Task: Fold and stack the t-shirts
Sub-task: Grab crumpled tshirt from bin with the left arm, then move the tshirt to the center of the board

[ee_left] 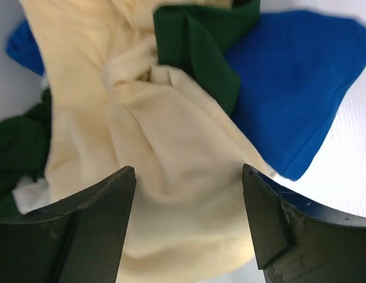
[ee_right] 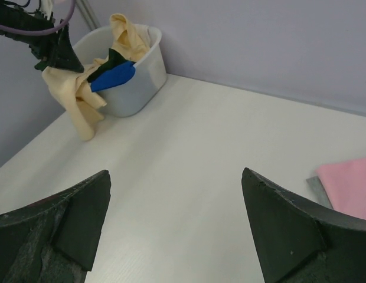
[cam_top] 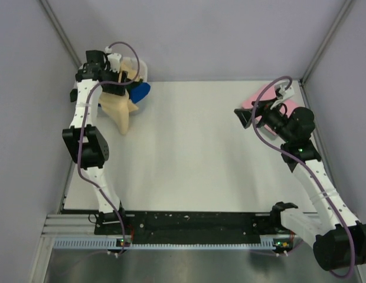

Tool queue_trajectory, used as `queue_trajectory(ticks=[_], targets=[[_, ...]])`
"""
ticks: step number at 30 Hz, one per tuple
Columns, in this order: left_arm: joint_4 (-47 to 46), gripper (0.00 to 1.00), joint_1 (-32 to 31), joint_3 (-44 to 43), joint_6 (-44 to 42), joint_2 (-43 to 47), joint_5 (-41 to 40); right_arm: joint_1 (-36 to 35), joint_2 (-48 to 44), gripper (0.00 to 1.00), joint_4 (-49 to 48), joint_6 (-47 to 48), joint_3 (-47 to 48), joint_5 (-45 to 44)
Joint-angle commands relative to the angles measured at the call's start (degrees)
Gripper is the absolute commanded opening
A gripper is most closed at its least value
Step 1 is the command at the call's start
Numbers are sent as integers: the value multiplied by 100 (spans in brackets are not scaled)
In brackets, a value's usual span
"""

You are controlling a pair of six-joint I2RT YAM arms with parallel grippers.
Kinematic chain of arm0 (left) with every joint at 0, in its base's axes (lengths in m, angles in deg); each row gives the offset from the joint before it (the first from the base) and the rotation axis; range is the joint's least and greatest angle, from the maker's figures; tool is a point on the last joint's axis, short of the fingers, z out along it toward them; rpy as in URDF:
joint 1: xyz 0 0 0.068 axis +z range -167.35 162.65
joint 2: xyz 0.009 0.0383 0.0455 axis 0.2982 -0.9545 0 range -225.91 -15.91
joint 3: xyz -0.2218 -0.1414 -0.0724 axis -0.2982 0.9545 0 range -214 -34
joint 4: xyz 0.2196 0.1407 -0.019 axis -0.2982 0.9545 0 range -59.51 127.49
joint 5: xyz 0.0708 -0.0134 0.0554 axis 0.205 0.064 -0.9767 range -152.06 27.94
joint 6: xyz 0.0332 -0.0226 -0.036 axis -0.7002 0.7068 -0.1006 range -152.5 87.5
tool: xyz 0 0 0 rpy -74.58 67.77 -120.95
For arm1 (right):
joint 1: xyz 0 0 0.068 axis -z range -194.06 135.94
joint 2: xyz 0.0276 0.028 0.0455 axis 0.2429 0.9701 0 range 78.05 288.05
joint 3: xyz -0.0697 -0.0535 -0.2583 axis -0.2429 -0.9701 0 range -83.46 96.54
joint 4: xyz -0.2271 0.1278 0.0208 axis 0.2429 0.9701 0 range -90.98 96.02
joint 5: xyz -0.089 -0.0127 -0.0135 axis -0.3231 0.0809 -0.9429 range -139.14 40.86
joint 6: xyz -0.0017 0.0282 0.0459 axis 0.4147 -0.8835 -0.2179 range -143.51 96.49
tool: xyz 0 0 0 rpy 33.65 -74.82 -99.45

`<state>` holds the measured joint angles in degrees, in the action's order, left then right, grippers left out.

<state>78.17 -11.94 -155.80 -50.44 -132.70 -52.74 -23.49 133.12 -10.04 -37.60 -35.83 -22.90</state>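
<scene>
Fetching step: left claw [ee_left: 189,168], wide open and empty over the yellow shirt [cam_top: 121,115] spilling from the far-left tub [ee_right: 144,73], must pinch it next; right claw [ee_right: 176,173] gapes empty.

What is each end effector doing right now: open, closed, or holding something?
Left end effector: open, over the yellow shirt.
Right end effector: open, holding nothing.
</scene>
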Motion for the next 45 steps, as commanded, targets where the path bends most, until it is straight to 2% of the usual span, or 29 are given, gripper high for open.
queue_trajectory(ticks=[1,3,4,5,7,12,15,17,19,22,28,30,33,35,37,39,41,45], targets=[[883,76,13,-477,27,-115,70,-68,-58,90,-43,143,123,-5],[1006,67,39,-485,-8,-168,0,-59,-49,90,-35,161,158,-22],[1067,58,65,-485,9,-160,26,-68,-40,90,-17,161,167,-22],[1120,43,83,-494,-8,-142,104,-68,-49,90,1,169,176,-22],[1112,0,109,-485,9,-20,70,-68,-49,90,18,161,176,-40],[708,0,118,-476,-34,481,-123,-59,30,90,-105,99,193,-5],[445,0,118,-678,26,718,-500,-68,30,90,-43,90,255,13],[121,0,118,-836,123,1087,-738,-59,30,90,-8,64,316,56],[-389,0,118,-854,237,1587,-652,-68,48,90,-69,-6,360,135],[-673,0,66,-1291,439,2282,198,-76,83,90,-236,-190,413,337],[152,0,4,-3444,1001,2732,2588,-85,232,90,-465,-437,527,681],[451,0,4,-3640,1334,2828,3511,-76,267,90,-553,-507,545,707],[532,0,-40,-3509,1766,2943,5162,-85,338,90,-597,-551,615,786],[523,0,-197,-3509,2039,2996,5763,-76,364,90,-579,-560,633,786],[628,0,-347,-3317,1953,3057,6194,-85,382,90,-553,-578,607,786],[873,0,-452,-2913,1435,3145,6205,-120,417,90,-518,-569,580,882],[919,0,-523,-2107,1127,3294,5951,-243,452,90,-378,-385,606,1005],[944,0,-1330,-805,380,3330,4976,-918,575,90,420,685,782,892]])
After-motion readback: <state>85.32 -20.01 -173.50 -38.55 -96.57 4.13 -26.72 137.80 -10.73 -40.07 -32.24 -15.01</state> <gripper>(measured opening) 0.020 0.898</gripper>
